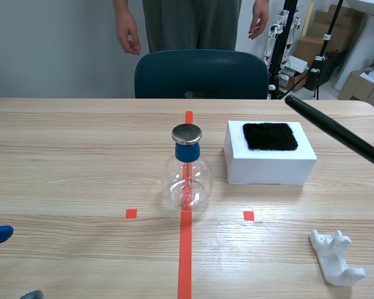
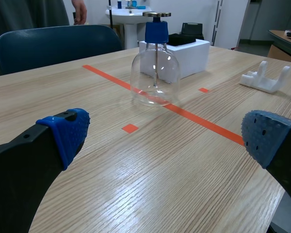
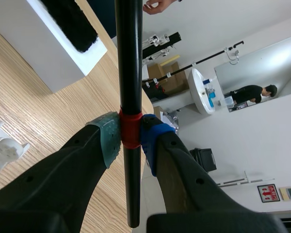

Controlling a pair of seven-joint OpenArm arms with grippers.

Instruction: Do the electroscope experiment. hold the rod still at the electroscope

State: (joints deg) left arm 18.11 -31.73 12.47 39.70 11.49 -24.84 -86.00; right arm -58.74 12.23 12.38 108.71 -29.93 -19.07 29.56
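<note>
Rod (image 1: 336, 129) and metal cap (image 1: 187, 133) are what we watch. The black rod is pinched in our right gripper (image 3: 131, 138), both pads pressed onto its red tape band. Its long axis slants in from the table's right, with the free tip aimed toward the middle. That tip hangs over the far right corner of the white block (image 1: 271, 167), well apart from the electroscope (image 1: 188, 177), whose cap stands to the tip's left and lower. We judge the coming move to be a sweep leftward and down; the block and its black fur patch (image 1: 270, 136) lie between and must be cleared. Our left gripper (image 2: 167, 138) is spread, holding nothing, low at the near left with the electroscope ahead of it. A white plastic stand (image 1: 335, 260) lies near right, and a person (image 1: 190, 25) stands behind the chair (image 1: 199, 73).
</note>
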